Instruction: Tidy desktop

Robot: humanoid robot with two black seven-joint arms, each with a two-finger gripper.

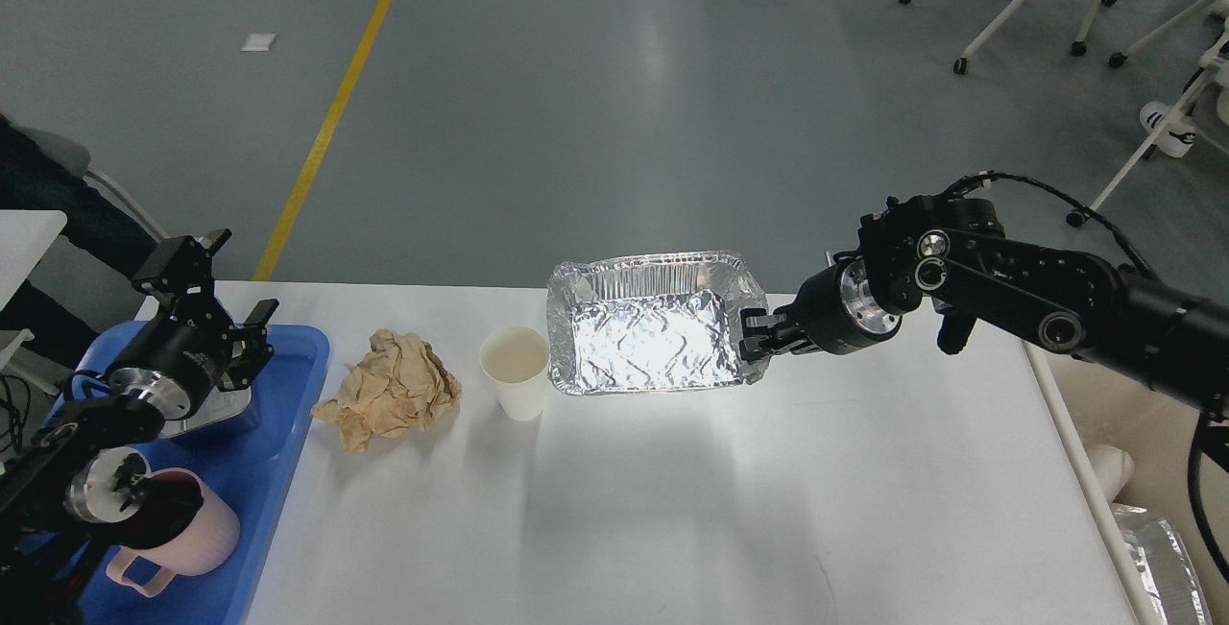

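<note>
The white desktop (pixel 672 510) fills the lower view. My right gripper (pixel 754 337) is shut on the right rim of a crinkled foil tray (pixel 653 342), which it holds at the desktop's far side, just right of a white paper cup (pixel 517 371). A crumpled brown paper ball (pixel 392 390) lies left of the cup. My left gripper (pixel 216 303) is open and empty, raised above the far end of the blue tray (pixel 269 433).
A pink mug (pixel 182 534) stands in the blue tray near my left arm. A cream bin (pixel 1152 443) sits at the desktop's right edge, with foil (pixel 1167 558) inside. Office chairs stand on the floor at the far right.
</note>
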